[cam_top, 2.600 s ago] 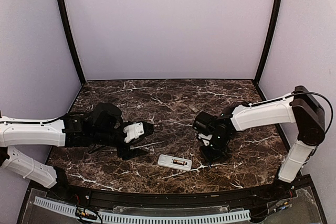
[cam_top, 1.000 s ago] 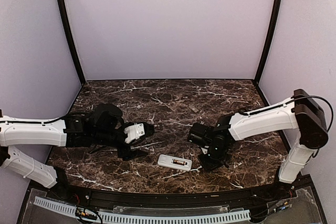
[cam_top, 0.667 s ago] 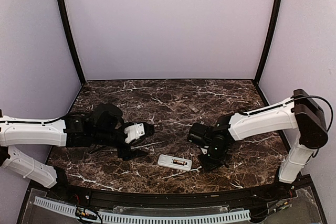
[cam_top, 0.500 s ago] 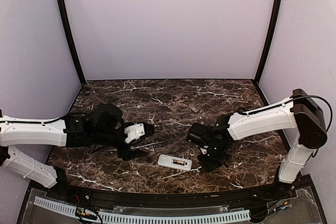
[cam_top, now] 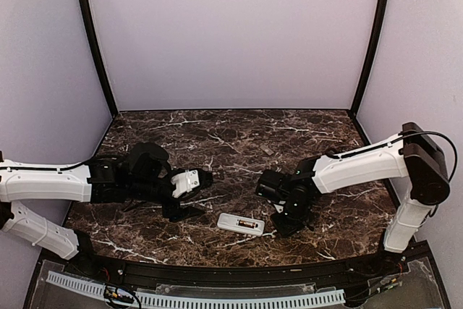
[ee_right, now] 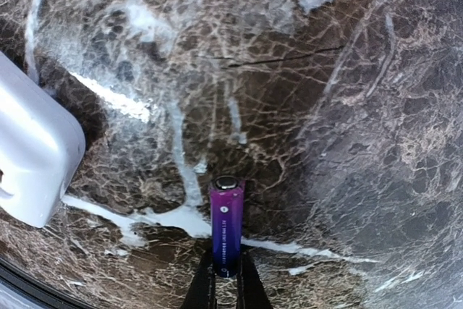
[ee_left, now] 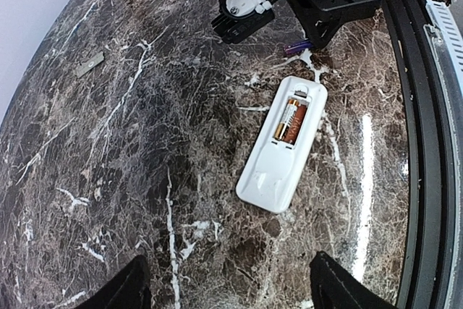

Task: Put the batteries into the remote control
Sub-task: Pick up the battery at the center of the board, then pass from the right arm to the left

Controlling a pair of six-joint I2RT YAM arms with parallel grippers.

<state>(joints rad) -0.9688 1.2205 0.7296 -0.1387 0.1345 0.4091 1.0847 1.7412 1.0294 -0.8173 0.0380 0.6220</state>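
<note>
The white remote control lies back up near the table's front edge, and its whole length shows in the left wrist view. One orange-brown battery sits in its open bay. My right gripper is shut on a second battery, a slim purple cylinder held just above the marble, right of the remote's end. The same battery shows in the left wrist view. My left gripper is open and empty, left of the remote, with its fingertips wide apart.
A small flat grey cover piece lies farther back on the dark marble table, and it also shows in the left wrist view. A black rail runs along the front edge. Purple walls close in the sides and back.
My right gripper has moved a little nearer, toward the table's front edge, with the battery in it. The left arm and the remote have not moved.
</note>
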